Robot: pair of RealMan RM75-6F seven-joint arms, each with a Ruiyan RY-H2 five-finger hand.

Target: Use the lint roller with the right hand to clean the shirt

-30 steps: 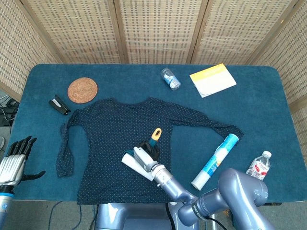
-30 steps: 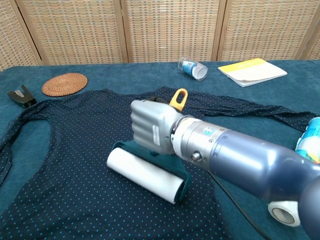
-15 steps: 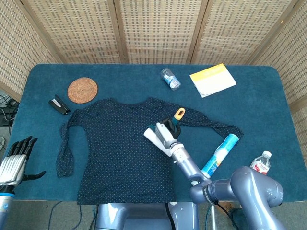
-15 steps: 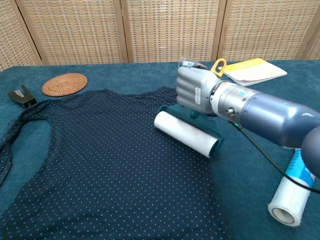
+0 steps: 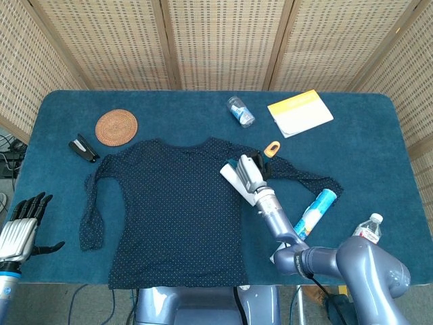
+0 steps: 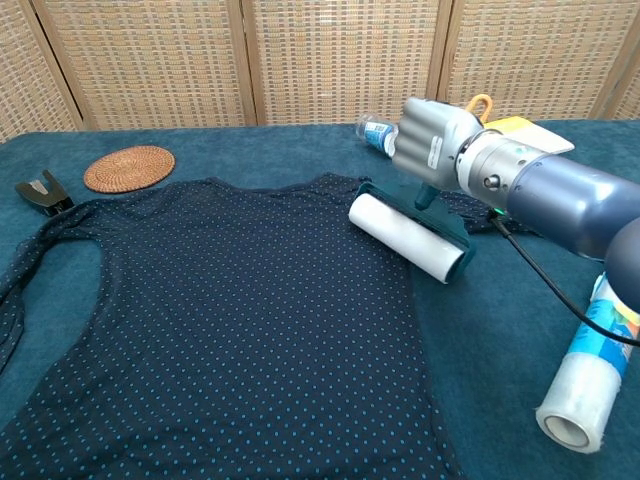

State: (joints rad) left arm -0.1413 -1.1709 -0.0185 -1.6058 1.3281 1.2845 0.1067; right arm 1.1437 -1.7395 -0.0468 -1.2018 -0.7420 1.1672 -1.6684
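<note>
Now the right hand (image 6: 432,140) sits further out over the table than a second ago, its fingers loosening around the handle of the lint roller (image 6: 408,234), whose orange loop end pokes up behind the knuckles. A second ago hand and roller were low on the front of the shirt (image 6: 220,330), near the hem; half a second ago they were midway up; at this moment the white roll lies on the cloth at the shirt's right shoulder edge, where the sleeve begins, slanting away below and in front of the hand. In the head view the same hand (image 5: 252,173) shows over that shoulder with the roll (image 5: 237,181) just to its left.

Nearest the robot, to the right of and below the hand, the roll of plastic film lies on its side, in the same spot as before. A small water bottle (image 5: 365,233) stands further right near the table edge. Far to the left, at the near corner, the left hand (image 5: 20,227) hangs off the table (image 5: 379,135) with fingers spread and nothing in them, unchanged from the earlier frames.

Beyond the right hand lie a tipped clear jar (image 5: 240,111) and a yellow and white notebook (image 5: 300,112). Well to the left of it, past the shirt's collar, sit the woven coaster (image 6: 129,167) and a black clip (image 6: 42,191), none of them moved
</note>
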